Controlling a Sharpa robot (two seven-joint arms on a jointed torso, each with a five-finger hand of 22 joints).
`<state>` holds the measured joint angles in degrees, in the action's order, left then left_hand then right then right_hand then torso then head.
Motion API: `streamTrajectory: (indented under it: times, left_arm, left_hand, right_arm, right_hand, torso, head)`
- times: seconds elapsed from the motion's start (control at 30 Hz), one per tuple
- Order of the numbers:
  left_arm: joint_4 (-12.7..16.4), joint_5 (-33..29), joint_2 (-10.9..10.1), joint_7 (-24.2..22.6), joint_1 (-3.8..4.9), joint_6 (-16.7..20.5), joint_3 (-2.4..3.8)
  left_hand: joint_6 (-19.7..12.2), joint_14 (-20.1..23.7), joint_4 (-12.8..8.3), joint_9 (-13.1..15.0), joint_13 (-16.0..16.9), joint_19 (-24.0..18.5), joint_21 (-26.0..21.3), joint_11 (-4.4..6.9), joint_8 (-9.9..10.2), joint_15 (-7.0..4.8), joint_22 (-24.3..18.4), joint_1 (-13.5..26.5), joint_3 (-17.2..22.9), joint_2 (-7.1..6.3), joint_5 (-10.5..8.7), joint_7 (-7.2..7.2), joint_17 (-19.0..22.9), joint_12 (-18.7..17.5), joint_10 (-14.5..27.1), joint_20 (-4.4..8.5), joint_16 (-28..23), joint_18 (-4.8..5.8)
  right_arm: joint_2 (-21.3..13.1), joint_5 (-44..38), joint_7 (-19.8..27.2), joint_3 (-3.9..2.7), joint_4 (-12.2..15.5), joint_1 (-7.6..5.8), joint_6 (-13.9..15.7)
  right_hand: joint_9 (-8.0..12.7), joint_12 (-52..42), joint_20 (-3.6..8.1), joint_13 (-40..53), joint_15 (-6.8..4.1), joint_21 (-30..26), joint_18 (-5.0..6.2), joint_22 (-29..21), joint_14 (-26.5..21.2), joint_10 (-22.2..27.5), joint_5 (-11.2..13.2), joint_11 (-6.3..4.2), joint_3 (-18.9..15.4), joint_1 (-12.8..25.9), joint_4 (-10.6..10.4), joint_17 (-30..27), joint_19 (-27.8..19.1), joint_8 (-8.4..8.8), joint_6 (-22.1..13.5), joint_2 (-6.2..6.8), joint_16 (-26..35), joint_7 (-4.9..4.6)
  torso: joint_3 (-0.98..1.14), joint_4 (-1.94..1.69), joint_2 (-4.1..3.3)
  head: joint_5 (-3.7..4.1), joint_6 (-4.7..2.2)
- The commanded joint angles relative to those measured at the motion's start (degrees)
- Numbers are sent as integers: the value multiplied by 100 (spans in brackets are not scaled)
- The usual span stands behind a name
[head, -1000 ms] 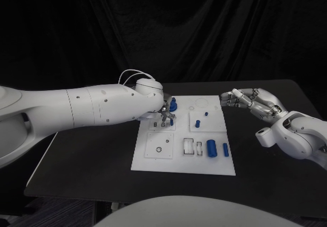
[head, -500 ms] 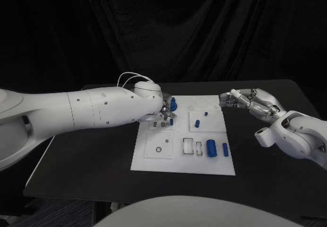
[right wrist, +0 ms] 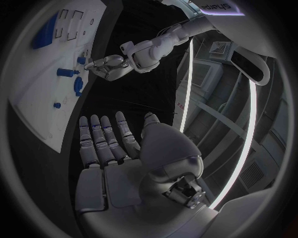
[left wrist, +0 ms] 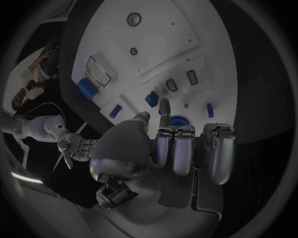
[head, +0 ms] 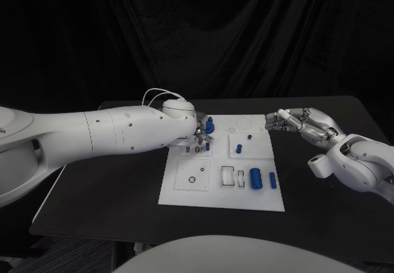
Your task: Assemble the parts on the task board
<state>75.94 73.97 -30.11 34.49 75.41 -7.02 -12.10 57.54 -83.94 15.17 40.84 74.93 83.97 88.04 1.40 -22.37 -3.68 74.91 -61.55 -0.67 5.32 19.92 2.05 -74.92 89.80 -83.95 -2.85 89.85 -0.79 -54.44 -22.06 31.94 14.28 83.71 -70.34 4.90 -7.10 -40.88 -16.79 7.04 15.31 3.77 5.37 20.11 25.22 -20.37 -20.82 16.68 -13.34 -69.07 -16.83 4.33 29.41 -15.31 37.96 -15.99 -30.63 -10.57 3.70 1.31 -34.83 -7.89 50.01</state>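
Head view shows the white task board (head: 221,170) lying mid-frame on the black table (head: 107,187), with the left hand (head: 200,134) hovering over its upper left corner beside a round blue part (head: 209,124). Whether those fingers actually pinch anything I cannot tell; in the left wrist view one finger (left wrist: 164,106) reaches toward the blue disc (left wrist: 179,120) while the others lie curled. The right hand (head: 306,126) hangs off the board's upper right edge, released, fingers loosely spread with nothing in them. More blue parts (head: 255,177) sit at the board's lower right. They look like small, rigid, light plastic pieces, probably smooth and apt to slip, so I'd judge a fingertip pinch across the sides of each piece the safest hold. Lettering on the torso's casing in the right wrist view reads like "sharpa" (right wrist: 215,6).
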Motion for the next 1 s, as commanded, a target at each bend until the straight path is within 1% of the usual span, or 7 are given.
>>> streamTrajectory:
  times: [0.03,0.13,0.23,0.37,0.73,0.83,1.0]
  left_arm:
    - [-14,43,21,-63,-27,49,4]
    - [-21,43,29,-86,-44,64,4]
    - [-32,43,37,-105,-60,80,4]
    - [-48,43,48,-139,-73,98,4]
    - [-87,40,91,-216,-89,60,4]
    - [-99,-154,103,-203,-92,65,4]
    - [-114,-531,121,-135,-94,8,4]
  left_hand:
    - [54,-606,-8,10,1507,196,-27,24,42,-50,1004,-42,54,-3,2,8,-1508,20,-605,51,15,-56]
    - [66,-606,-15,14,1507,195,-29,25,49,-51,1002,-50,67,-2,4,6,-1508,20,-605,51,15,-56]
    - [80,-606,-22,20,1507,191,-32,27,56,-52,997,-58,80,-1,6,4,-1508,20,-605,52,15,-58]
    - [101,-606,-32,28,1507,191,-34,30,64,-54,997,-68,98,-2,7,-1,-1508,20,-605,53,15,-58]
    - [111,-606,-46,36,1507,162,-53,33,82,-57,959,-82,123,-2,10,-3,-1508,20,-605,55,15,-68]
    - [112,-606,-54,40,1507,149,-62,33,96,-59,942,-91,138,-2,11,-3,-1508,20,-605,56,15,-73]
    - [106,-606,-129,70,1507,118,-90,37,178,-66,899,-173,254,-8,3,-4,-1508,20,-605,64,15,-84]
  right_arm:
    - [3,-21,-98,-6,-4,13,-93]
    - [6,-21,-99,-6,-6,13,-99]
    - [5,-21,-98,-6,-3,13,-101]
    - [3,-21,-105,-6,-2,13,-96]
    - [-13,-21,-128,-6,9,13,-108]
    - [-21,-21,-137,-6,11,13,-109]
    - [-21,-21,-167,-6,7,13,-115]
  right_hand:
    - [5,-35,12,-7,1,9,-15,-7,-40,40,-40,-8,-27,-55,19,-10,-8,-30,-47,0,-22,-321]
    - [5,-35,12,-9,1,8,-16,-9,-42,42,-41,-8,-27,-57,18,-10,-9,-31,-47,-1,-23,-320]
    - [6,-36,11,-11,2,9,-16,-7,-43,44,-42,-7,-28,-59,16,-11,-4,-31,-48,-3,-25,-320]
    - [6,-36,11,-11,2,9,-16,-6,-43,45,-42,-7,-28,-59,15,-11,-2,-32,-49,-4,-25,-319]
    - [6,-40,12,-16,2,12,-16,0,-42,47,-46,-8,-26,-66,13,-12,15,-36,-48,-13,-34,-321]
    - [5,-42,12,-19,1,13,-16,-1,-40,49,-49,-9,-25,-72,13,-12,17,-39,-47,-17,-40,-321]
    - [5,-44,12,-21,1,14,-16,-2,-40,50,-51,-9,-24,-76,14,-12,19,-40,-47,-19,-43,-322]
  torso:
    - [6,0,-2]
    - [1,-8,-2]
    - [7,2,4]
    - [5,-6,-1]
    - [10,-1,-4]
    - [10,1,-4]
    - [11,0,-4]
  head:
    - [-15,-1]
    - [-17,-1]
    - [-28,-1]
    - [-24,-1]
    - [-33,-1]
    - [-47,-1]
    - [-36,-1]
